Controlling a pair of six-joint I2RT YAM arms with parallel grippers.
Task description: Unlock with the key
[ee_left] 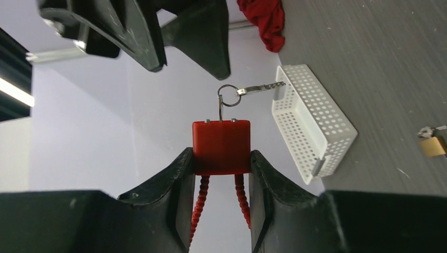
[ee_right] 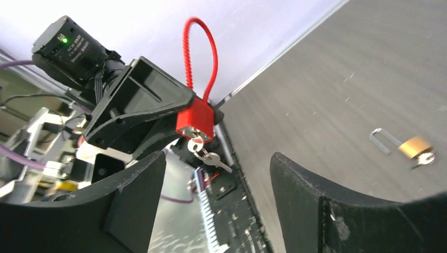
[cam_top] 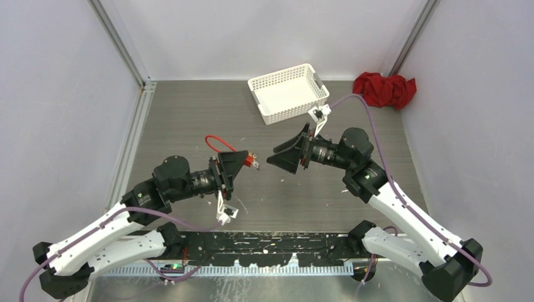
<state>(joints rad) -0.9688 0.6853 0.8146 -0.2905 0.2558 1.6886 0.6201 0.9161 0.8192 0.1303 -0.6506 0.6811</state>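
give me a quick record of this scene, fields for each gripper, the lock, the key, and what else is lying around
left gripper: shut on the red cable lock, held in the air
right gripper: open, empty, facing the lock
key: appears seated in the lock body, second key dangling from it
on the table: brass padlock, white basket, red cloth

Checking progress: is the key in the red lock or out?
In: the key sticks into the red lock, its ring and a spare key hanging from it.
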